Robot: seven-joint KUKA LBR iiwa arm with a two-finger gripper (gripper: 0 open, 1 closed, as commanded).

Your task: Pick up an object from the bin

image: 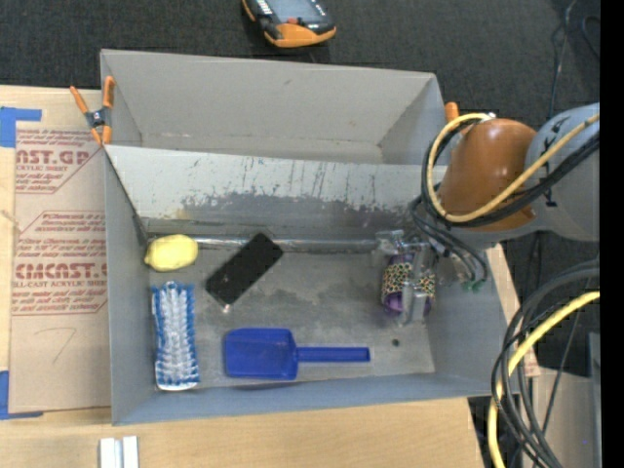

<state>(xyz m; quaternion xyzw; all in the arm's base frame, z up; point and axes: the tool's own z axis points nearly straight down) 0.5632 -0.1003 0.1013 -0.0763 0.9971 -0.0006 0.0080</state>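
Note:
My gripper point(408, 279) is down in the right part of the bin, close to the right wall. Right at its tip sits a small leopard-print thing point(395, 281) with a purple end, partly covered by the gripper's metal. Whether it is gripped or only lies beneath, I cannot tell. A blue plastic scoop point(263, 354) lies to the left along the front wall, its handle pointing towards the gripper.
A black flat rectangular thing point(244, 267) lies slantwise in the middle left. A yellow lemon-shaped thing point(172, 253) rests by the left wall, with a white and blue brush point(175, 336) in front of it. Bare floor separates the scoop and the gripper.

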